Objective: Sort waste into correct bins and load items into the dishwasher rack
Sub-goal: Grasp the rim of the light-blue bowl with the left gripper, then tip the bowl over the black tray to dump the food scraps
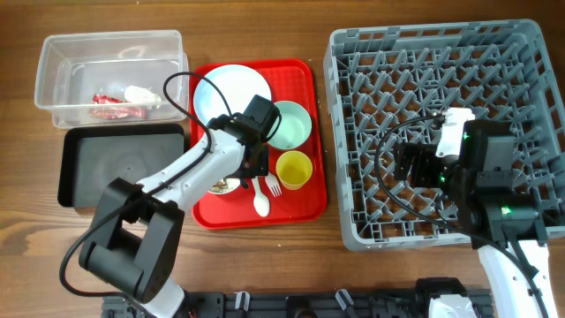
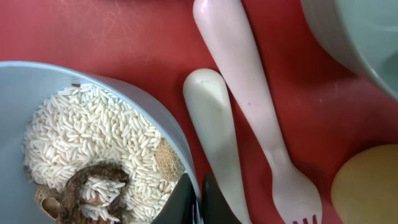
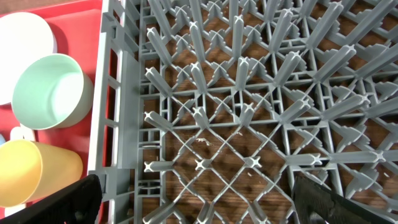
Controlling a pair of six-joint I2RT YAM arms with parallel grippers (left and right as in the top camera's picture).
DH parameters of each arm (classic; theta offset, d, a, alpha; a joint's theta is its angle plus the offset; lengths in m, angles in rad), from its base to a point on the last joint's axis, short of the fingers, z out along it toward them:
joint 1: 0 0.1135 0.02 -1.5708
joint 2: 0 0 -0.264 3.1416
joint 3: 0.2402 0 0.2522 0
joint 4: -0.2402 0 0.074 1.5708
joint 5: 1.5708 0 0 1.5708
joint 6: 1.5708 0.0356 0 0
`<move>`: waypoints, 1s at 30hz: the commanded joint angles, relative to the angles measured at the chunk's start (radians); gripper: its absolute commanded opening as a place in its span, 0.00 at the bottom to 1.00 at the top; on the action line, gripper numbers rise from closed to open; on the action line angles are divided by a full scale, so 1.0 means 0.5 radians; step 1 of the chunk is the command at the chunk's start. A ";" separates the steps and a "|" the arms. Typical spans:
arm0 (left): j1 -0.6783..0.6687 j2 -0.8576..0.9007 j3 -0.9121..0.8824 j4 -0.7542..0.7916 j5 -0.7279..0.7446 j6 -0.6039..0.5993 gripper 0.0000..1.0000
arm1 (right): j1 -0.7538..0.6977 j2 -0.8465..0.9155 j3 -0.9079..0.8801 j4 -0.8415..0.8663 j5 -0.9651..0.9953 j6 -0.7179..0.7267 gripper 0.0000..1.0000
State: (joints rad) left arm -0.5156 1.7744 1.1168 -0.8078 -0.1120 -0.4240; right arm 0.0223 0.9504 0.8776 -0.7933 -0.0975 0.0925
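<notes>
Left gripper [image 2: 198, 198] fingers pinched on rim of light blue bowl [image 2: 37, 87], white rice and brown food scraps [image 2: 93, 155] inside; spoon [image 2: 214, 137] and fork [image 2: 242, 93] just beside it on red serving tray [image 2: 112, 31]. Right gripper [image 3: 199, 204] spread wide above dishwasher rack [image 3: 249, 93]; mint green bowl [image 3: 50, 90] and yellow cup [image 3: 31, 171] outside its wall. Overhead: red wrapper [image 1: 108, 99] and tissue [image 1: 141, 93] in clear tub [image 1: 53, 53]; black tray [image 1: 124, 163] next to it; plate [image 1: 225, 88] on red serving tray.
</notes>
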 commanded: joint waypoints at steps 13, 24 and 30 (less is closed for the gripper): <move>0.907 -0.575 0.161 -0.242 0.701 0.500 0.04 | -0.006 0.007 0.043 -0.002 -0.034 0.031 1.00; 1.954 -0.095 0.156 -0.365 2.187 1.233 0.04 | -0.006 0.007 0.043 -0.002 -0.034 0.030 1.00; 2.232 0.192 0.156 -0.462 2.696 1.238 0.04 | -0.006 0.007 0.043 -0.004 -0.034 0.030 1.00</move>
State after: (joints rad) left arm 0.5484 1.8156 1.1786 -1.0115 1.0225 0.1642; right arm 0.0223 0.9504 0.8776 -0.7971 -0.0978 0.0925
